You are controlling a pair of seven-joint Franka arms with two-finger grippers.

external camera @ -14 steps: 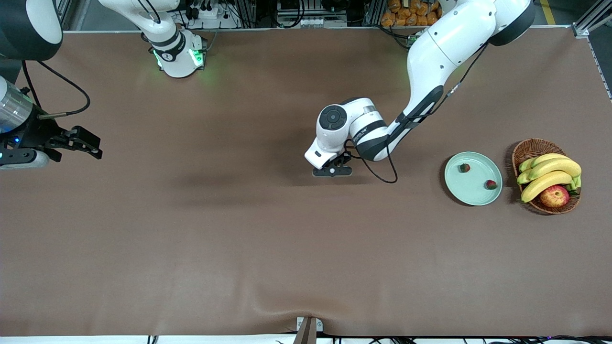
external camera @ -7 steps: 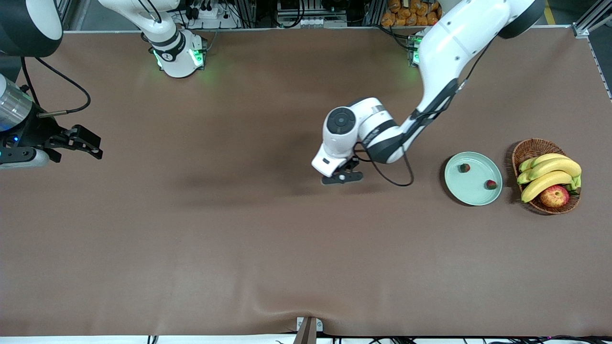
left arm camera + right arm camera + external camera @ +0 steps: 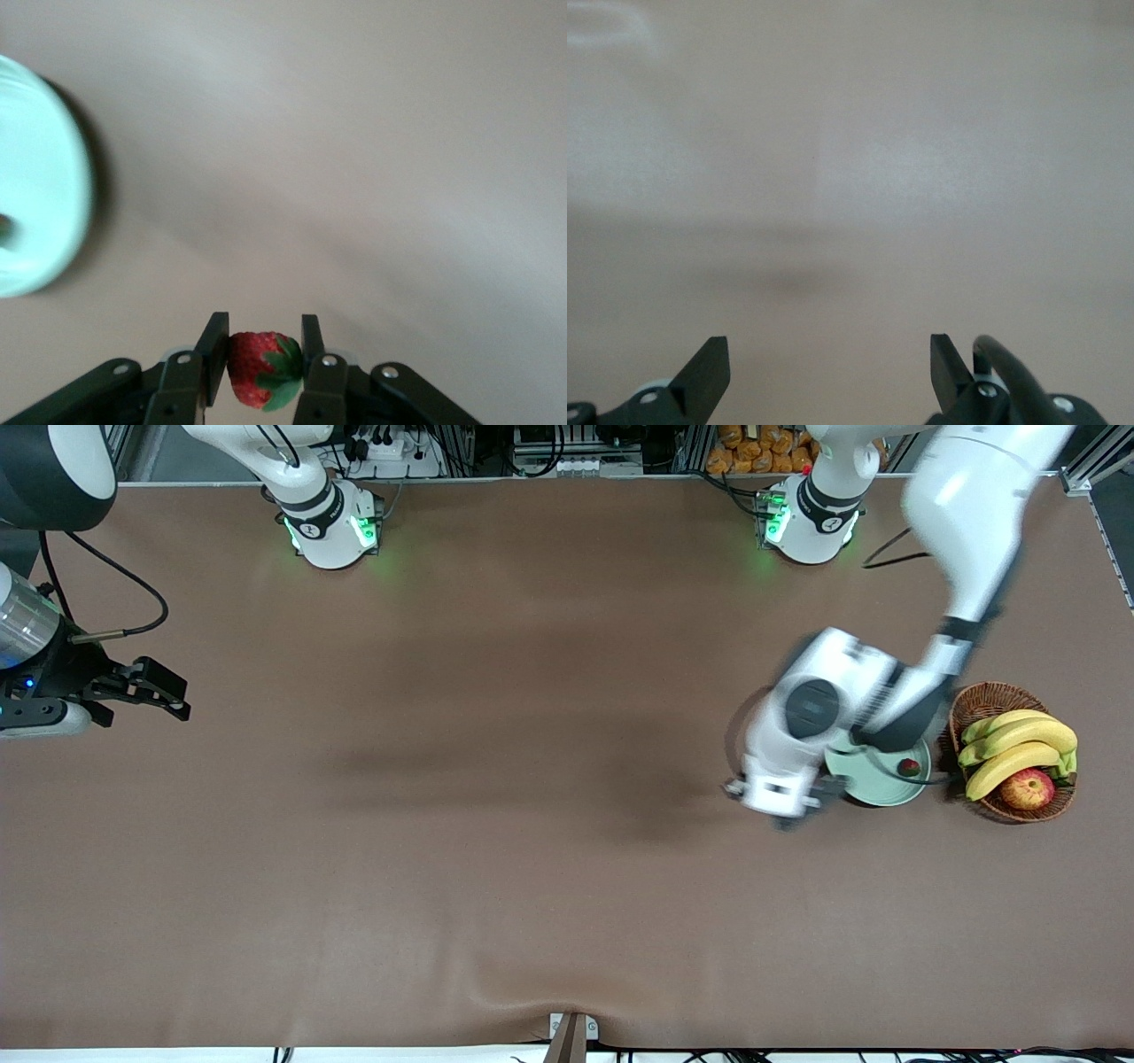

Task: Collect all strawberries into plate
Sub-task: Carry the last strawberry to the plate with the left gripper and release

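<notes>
Transit nearly done: the left gripper (image 3: 261, 367), pinching a strawberry (image 3: 260, 367), has swung from mid-table to the plate's (image 3: 877, 786) edge; one berry (image 3: 908, 766) shows there; the right gripper (image 3: 828, 372) waits spread.

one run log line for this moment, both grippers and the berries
left gripper: shut on strawberry, beside plate | right gripper: open, waiting at its table end | strawberry on plate
</notes>
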